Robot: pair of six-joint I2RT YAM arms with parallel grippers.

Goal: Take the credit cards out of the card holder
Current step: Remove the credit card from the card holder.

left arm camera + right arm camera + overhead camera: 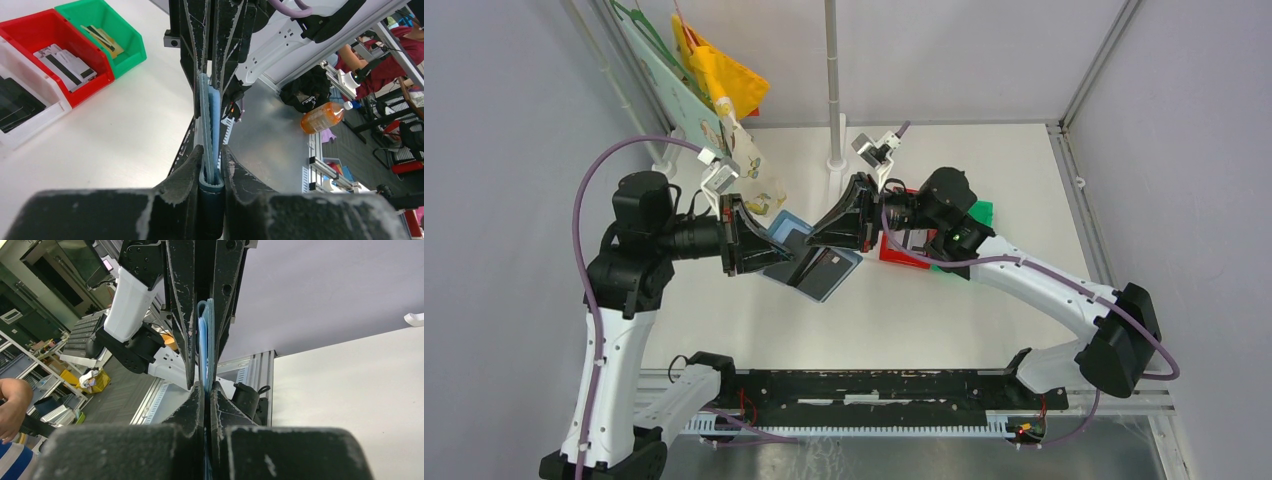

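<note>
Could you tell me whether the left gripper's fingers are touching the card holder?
Touching. The left wrist view shows the left gripper closed on the card holder, both fingers pressing its sides, no gap.

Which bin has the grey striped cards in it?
The red bin, between the other two. The green bin holds gold-toned cards, the white bin black flat pieces.

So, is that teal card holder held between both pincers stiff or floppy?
Probably floppy: seen edge-on, the card holder shows thin, splayed layers. It likely looks flat only because the left pincer and right pincer clamp it. Probably light, since two fingertip pinches hold it off the table.
</note>
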